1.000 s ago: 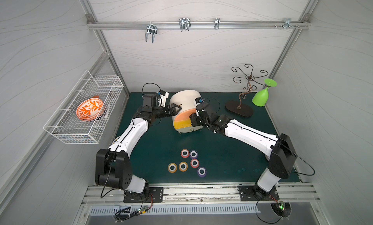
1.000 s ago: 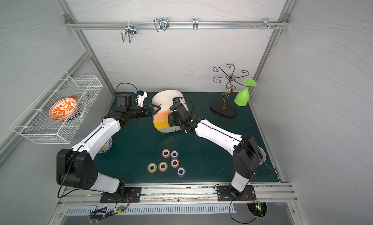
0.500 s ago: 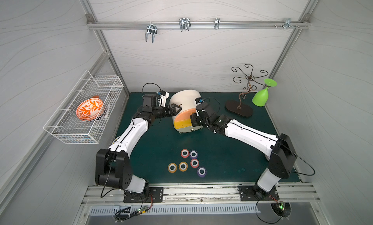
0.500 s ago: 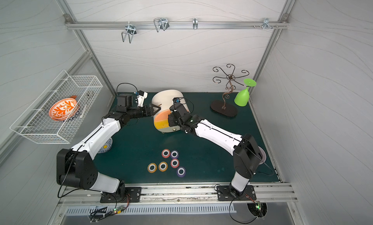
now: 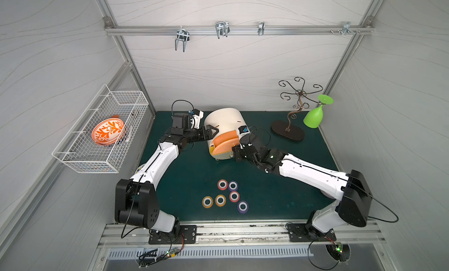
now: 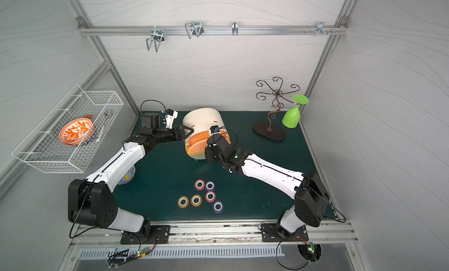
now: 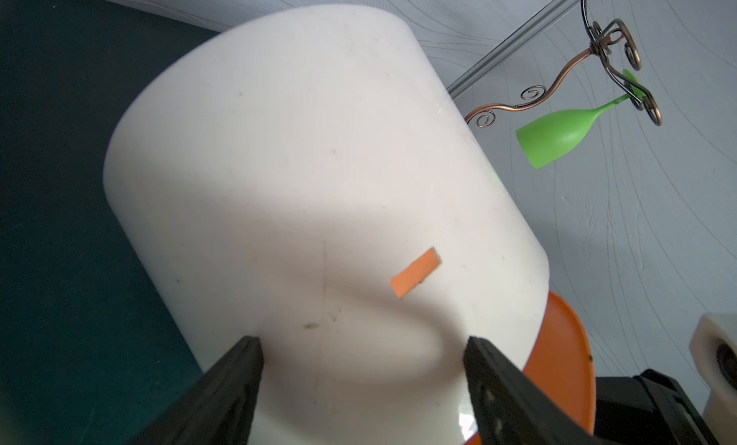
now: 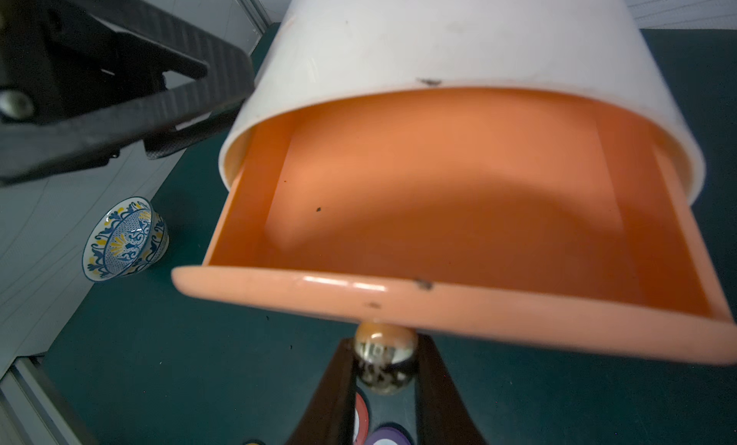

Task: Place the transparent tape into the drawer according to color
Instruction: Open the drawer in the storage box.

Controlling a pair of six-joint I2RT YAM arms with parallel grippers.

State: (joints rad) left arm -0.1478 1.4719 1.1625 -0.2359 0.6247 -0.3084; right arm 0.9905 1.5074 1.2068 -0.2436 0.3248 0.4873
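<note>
Presently, item by item.

Tape rolls [image 5: 234, 196]: six in all, two red, two purple and two orange. They lie flat in a loose cluster on the green tabletop [image 5: 189, 175] near its front edge, well apart from the cabinet. None is stowed yet.

Orange drawer [image 8: 438, 191]: set in the white round cabinet [image 5: 224, 119], pulled partly out and empty. It is judged to be opened for the orange pair.

Knob [image 8: 383, 341]: on the drawer front, pinched by the right tool [image 8: 385, 357], whose jaws are nearly closed upon it for pulling.

Left tool [image 7: 363, 355]: jaws spread wide, tips at the cabinet's wall, holding nothing. It is apparently bracing the cabinet against the pull.

Patterned bowl [image 8: 123, 239]: beside the cabinet, idle.

Change against the earlier views: the orange drawer, then shut, has been pulled partly out by the right arm. Left arm and rolls stand as they did.
</note>
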